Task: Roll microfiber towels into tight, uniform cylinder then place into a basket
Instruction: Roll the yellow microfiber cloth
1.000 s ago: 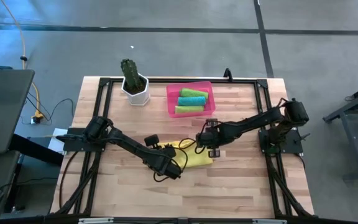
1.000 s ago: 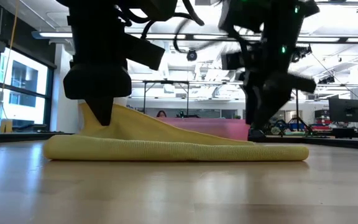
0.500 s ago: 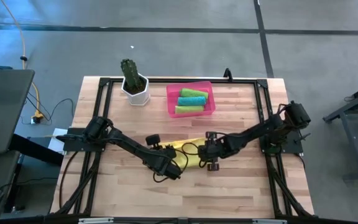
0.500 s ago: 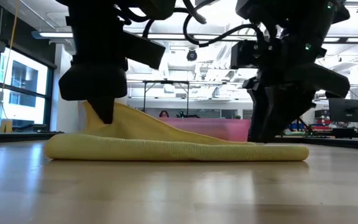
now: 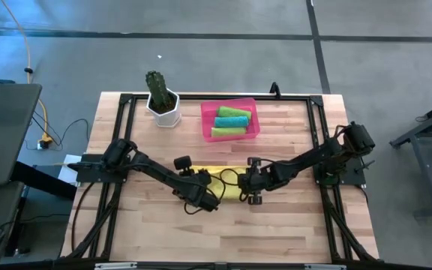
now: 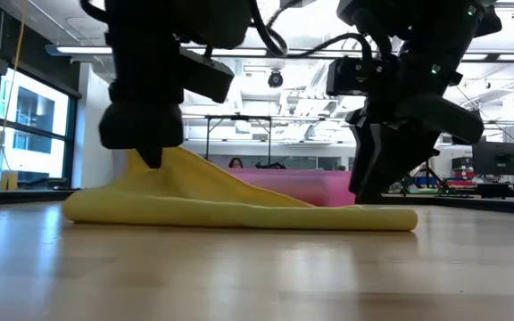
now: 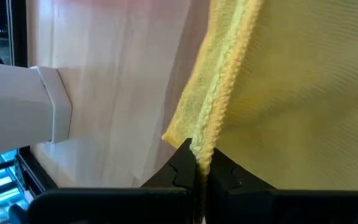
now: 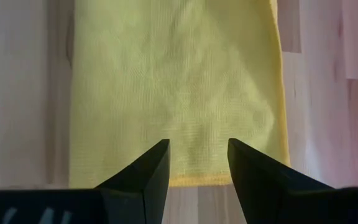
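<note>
- My left tool [image 7: 199, 163] is pressed together on one edge of the yellow towel [image 6: 239, 212], pinching it up off the table [image 6: 257, 276] — a little higher than a second ago.
- My right tool [image 8: 197, 163] is spread over the towel's other end, holding nothing; since a second ago it has moved nearer the front of the table.
- The towel lies mid-table, shorter along the table than before.
- Three rolled towels [image 5: 231, 121] — two green, one teal — sit unchanged in the pink basket [image 5: 205, 124] beside the cactus pot [image 5: 163, 109].
</note>
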Controlling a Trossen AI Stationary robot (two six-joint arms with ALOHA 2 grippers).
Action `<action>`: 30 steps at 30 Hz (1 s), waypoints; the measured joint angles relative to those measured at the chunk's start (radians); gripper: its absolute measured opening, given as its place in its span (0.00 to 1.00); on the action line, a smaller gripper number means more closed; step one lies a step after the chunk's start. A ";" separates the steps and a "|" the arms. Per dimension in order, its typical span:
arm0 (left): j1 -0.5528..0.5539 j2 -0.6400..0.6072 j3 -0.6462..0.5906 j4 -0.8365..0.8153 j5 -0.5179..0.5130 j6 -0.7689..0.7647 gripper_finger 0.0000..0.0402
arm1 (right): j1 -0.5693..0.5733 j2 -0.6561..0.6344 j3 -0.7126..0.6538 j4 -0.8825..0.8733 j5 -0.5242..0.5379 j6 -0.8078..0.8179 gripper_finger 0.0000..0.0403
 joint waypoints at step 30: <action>0.191 0.003 -0.003 0.054 0.102 0.098 0.00 | -0.002 0.117 0.003 0.063 0.030 0.022 0.38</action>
